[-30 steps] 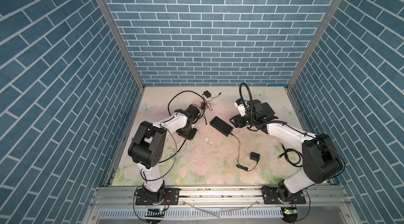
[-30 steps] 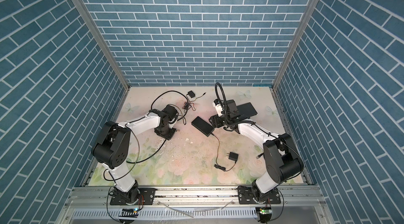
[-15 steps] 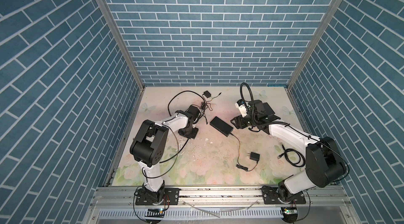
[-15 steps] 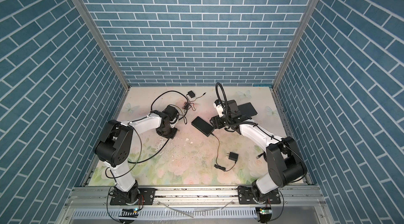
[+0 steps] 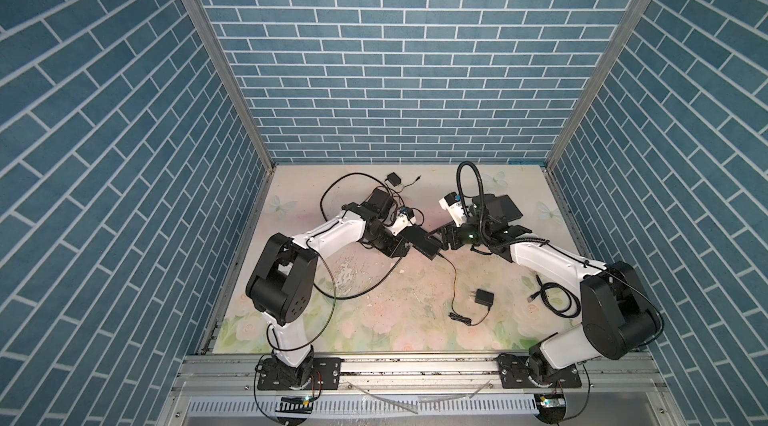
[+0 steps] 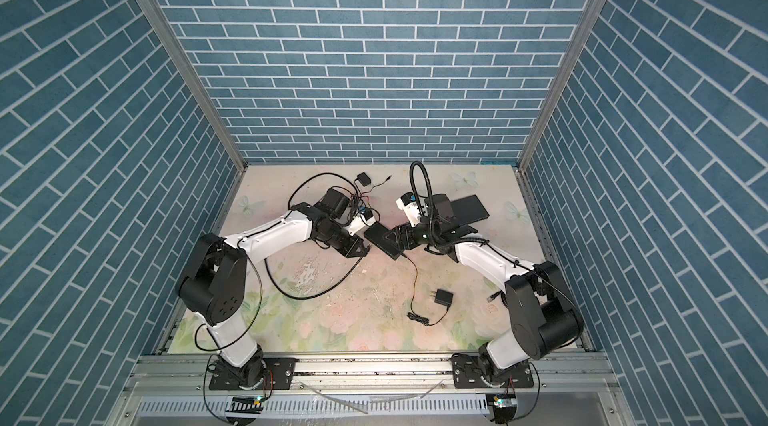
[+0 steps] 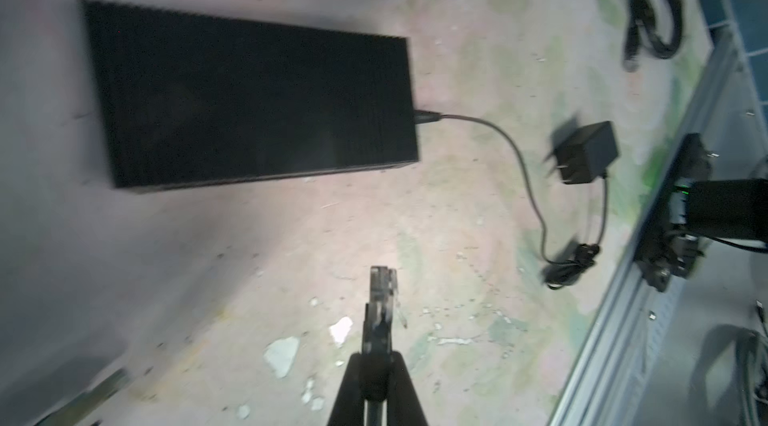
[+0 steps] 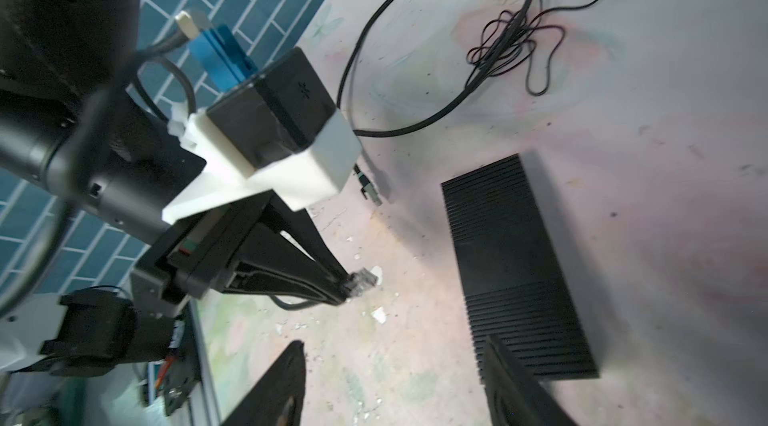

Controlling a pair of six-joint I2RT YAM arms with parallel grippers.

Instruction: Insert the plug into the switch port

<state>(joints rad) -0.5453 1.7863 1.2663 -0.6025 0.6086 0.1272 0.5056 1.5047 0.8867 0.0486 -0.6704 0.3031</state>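
Just beside the ribbed, black, rectangular switch (image 7: 249, 99), the left gripper (image 7: 376, 361) clamps a clear plastic plug (image 7: 383, 286), while the right gripper (image 8: 390, 386) stands with jaws apart at the switch's short end.

Floral-print bench (image 5: 374, 320), scuffed white mid-surface. Carries a ribbed black switch (image 5: 424, 242), its corded adapter (image 5: 484, 298), a coiled cable (image 5: 559, 299), a second adapter (image 5: 392, 178) at the back, possibly another flat box (image 5: 505, 208).

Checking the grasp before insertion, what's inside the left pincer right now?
The left pincer is shut on a clear network plug, whose front end sticks out beyond it. The plug's rear, pinched between the fingers, is covered.
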